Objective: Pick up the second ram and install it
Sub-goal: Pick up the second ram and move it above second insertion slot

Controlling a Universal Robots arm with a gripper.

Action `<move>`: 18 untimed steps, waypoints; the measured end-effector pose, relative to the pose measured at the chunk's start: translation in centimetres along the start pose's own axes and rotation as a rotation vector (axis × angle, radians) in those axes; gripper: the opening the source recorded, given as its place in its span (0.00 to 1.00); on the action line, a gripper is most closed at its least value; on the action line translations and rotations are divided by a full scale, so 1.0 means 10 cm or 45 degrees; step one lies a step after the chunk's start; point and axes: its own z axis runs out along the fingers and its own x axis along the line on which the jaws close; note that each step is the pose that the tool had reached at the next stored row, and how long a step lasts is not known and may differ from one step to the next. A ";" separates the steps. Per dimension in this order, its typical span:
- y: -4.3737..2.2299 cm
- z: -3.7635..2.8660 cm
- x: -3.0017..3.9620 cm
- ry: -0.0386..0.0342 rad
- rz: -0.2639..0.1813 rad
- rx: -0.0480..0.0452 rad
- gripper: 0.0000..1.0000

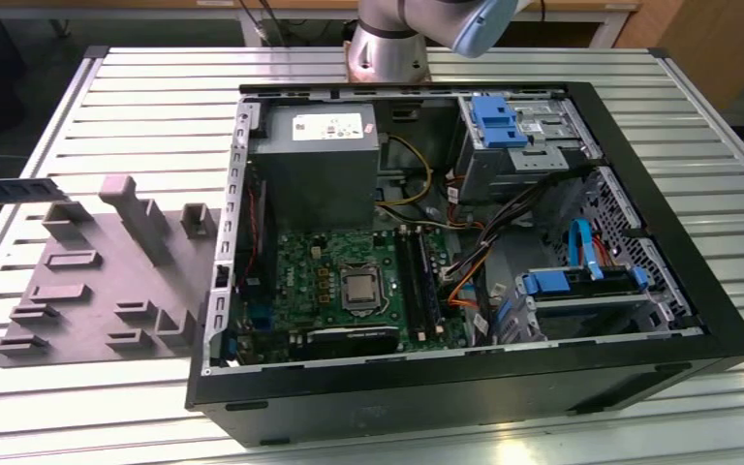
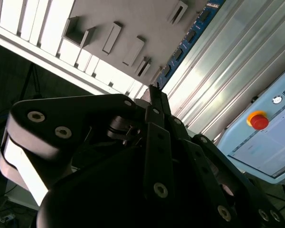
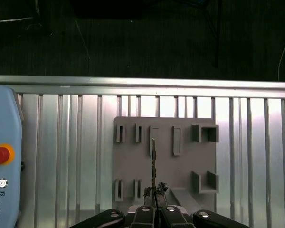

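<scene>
- The end effector (image 3: 154, 203) has its fingers closed tight on the second ram (image 3: 153, 161), with no gap on either side of the stick. The frame edge cuts off the rest of its body in the first wrist view.
- In that view the stick is seen edge-on as a thin dark line over the grey holder block (image 3: 180, 171), so its chips cannot be made out.
- In the second wrist view the dark bulk of the end effector (image 2: 154, 95) hides the gripped end of the second ram (image 2: 184, 45). The free part shows a blue face and a row of small chips, and reaches out past the grey holder block (image 2: 133, 14).
- In the exterior view the second ram (image 1: 11, 190) hangs level, lifted off the grey holder block (image 1: 88, 291) above its far corner, with one end cut off by the frame edge.
- Which slot of the block it lines up with cannot be told.
- The open computer case (image 1: 476, 397) stands just beside the block on the slatted bench (image 1: 127, 107). Its green motherboard (image 1: 333, 262) is partly covered by cables.
</scene>
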 end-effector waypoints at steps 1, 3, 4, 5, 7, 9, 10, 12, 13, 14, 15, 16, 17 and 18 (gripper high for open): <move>-0.005 0.000 0.000 -0.0001 0.000 0.000 0.11; -0.016 0.000 0.000 -0.0001 0.000 0.000 0.11; -0.021 0.000 0.000 -0.0001 0.000 0.000 0.11; -0.025 -0.001 0.000 0.0000 0.000 0.000 0.11; -0.034 -0.001 0.000 -0.0001 0.000 0.000 0.11; -0.042 -0.002 0.000 0.0000 0.000 0.000 0.11; -0.047 -0.001 0.000 -0.0001 0.000 0.000 0.11; -0.054 -0.002 0.000 -0.0001 0.000 0.000 0.11; -0.058 -0.002 -0.001 -0.0001 0.000 0.000 0.11; -0.061 -0.002 -0.001 -0.0001 0.000 0.000 0.11; -0.064 -0.003 -0.001 0.0000 0.000 0.000 0.11; -0.068 -0.003 -0.001 -0.0001 0.000 0.000 0.11; -0.071 -0.003 -0.001 -0.0001 0.000 0.000 0.11; -0.073 -0.003 -0.001 -0.0001 0.000 0.000 0.11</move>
